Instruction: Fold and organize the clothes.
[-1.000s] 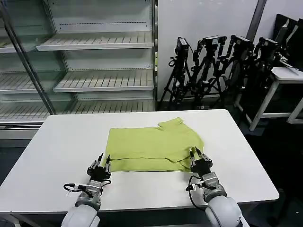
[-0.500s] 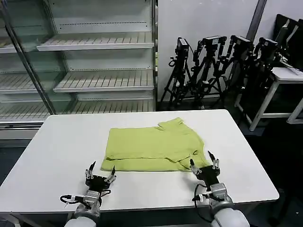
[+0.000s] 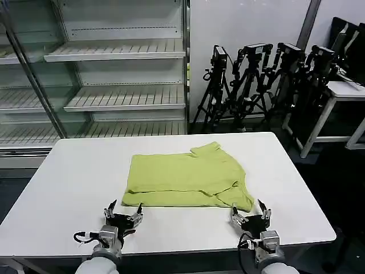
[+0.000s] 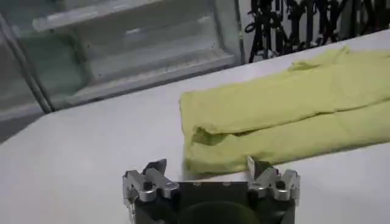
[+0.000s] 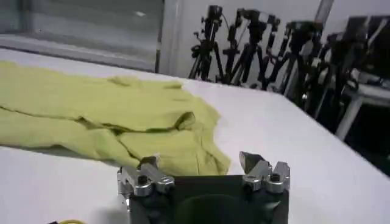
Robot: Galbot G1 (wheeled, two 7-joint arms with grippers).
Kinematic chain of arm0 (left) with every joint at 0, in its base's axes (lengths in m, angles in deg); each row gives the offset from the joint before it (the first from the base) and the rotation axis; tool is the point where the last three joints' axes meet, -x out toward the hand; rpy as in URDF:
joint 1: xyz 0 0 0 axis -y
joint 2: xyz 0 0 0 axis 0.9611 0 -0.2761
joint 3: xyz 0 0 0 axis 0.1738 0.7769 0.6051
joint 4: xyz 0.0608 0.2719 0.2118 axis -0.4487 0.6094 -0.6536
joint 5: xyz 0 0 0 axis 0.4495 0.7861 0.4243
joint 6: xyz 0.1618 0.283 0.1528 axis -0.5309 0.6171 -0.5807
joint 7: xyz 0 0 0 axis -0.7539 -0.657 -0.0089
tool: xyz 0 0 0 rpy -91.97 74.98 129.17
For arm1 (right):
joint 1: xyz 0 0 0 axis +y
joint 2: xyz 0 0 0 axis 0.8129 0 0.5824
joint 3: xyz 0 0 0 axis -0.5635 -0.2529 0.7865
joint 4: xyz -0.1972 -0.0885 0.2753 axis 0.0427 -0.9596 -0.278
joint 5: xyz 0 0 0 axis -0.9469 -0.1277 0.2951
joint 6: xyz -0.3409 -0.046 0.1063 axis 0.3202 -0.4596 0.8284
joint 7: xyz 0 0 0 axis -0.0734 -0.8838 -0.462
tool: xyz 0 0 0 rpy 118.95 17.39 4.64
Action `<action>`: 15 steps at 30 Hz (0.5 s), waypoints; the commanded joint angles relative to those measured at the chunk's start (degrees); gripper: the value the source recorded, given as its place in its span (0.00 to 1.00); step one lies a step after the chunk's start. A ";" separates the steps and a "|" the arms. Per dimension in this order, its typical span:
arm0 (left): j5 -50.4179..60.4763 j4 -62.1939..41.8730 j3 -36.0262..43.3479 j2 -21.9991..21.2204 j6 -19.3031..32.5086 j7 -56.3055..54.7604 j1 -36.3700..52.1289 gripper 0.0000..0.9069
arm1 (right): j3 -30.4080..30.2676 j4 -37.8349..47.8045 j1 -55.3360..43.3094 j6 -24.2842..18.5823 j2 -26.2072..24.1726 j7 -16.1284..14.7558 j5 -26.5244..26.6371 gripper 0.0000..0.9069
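Just both open pincers (image 3: 123, 211) (image 3: 250, 210) off T-shirt (image 3: 185, 174) hem.

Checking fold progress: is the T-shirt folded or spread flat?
Partly folded: the lime T-shirt has its near hem doubled over as a layered band, one sleeve sticking out at the far edge.

The T-shirt (image 3: 185, 180) is a plain yellow-green, lime all over, with no print or pattern (its folds show only as slightly darker shades of the same colour). The table (image 3: 68, 177) under it is plain white. The left gripper (image 3: 122, 212) and the right gripper (image 3: 251, 210) are black at the body with silver-grey metal fingers. The tripods (image 3: 268, 80) behind are black, and the shelves (image 3: 114, 51) pale grey-white.
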 commanded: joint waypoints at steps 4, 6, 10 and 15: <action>-9.00 -2.25 -0.25 -0.04 -1.05 -0.04 3.94 0.87 | 0.53 1.85 -2.00 2.71 0.58 0.88 7.75 1.00; -10.59 -2.60 -0.43 0.02 -1.51 -0.04 4.31 0.26 | 0.48 2.01 -2.25 2.64 0.54 1.01 8.20 0.74; -12.50 -2.55 -0.68 0.26 -1.62 0.09 4.32 0.06 | 0.17 2.13 -2.46 2.51 0.55 1.10 8.60 0.18; -13.18 -1.51 -0.61 0.66 -1.45 0.84 3.30 0.04 | 0.09 2.21 -2.33 2.34 0.72 0.92 8.75 0.00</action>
